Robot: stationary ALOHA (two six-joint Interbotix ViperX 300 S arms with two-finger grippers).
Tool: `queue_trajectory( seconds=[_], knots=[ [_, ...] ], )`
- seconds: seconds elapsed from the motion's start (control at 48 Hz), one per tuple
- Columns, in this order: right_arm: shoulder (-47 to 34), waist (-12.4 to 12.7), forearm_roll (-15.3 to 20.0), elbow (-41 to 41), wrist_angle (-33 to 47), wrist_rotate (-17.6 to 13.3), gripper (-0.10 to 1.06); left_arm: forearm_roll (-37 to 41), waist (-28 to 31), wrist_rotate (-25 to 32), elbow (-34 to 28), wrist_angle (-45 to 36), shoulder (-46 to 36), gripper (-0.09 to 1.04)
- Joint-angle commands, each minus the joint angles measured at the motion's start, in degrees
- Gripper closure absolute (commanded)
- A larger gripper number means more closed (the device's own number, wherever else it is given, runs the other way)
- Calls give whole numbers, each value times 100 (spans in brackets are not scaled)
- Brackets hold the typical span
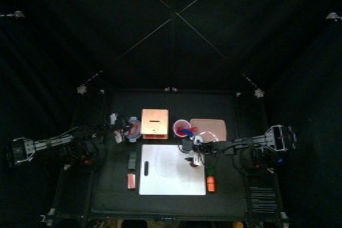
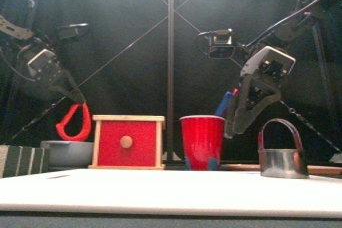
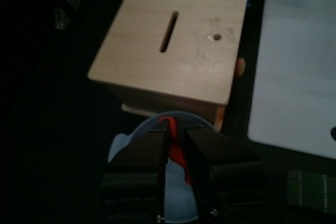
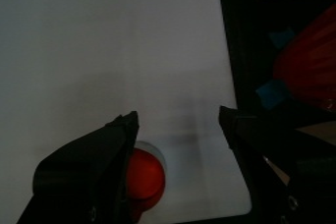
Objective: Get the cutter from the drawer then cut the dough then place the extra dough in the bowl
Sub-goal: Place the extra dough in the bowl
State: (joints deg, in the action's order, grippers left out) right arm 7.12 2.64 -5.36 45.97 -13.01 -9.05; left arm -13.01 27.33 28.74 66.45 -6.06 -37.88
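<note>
Red dough ring (image 2: 62, 126), looped, above bowl (image 2: 67, 154)

Dim all round; overhead light glares on the white board (image 1: 171, 170).

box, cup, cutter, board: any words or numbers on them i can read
None: no word, label or number shows on the box, cup, cutter or board, nor on the dough ring in the left tool.
</note>
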Motion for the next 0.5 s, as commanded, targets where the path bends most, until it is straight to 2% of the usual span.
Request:
queue_trajectory(
  seconds=[0.021,0.125,0.354,0.5],
  knots=[
    [70,9,9,-132,44,9,0,26,-62,-9,-79,202,422,35],
    [53,0,18,-123,35,9,0,18,-53,-9,-105,369,571,30],
    [44,9,18,-123,26,9,0,-44,-53,-18,-97,466,457,10],
    [18,35,18,-123,26,9,0,-308,-35,-18,-79,571,431,8]
  ],
)
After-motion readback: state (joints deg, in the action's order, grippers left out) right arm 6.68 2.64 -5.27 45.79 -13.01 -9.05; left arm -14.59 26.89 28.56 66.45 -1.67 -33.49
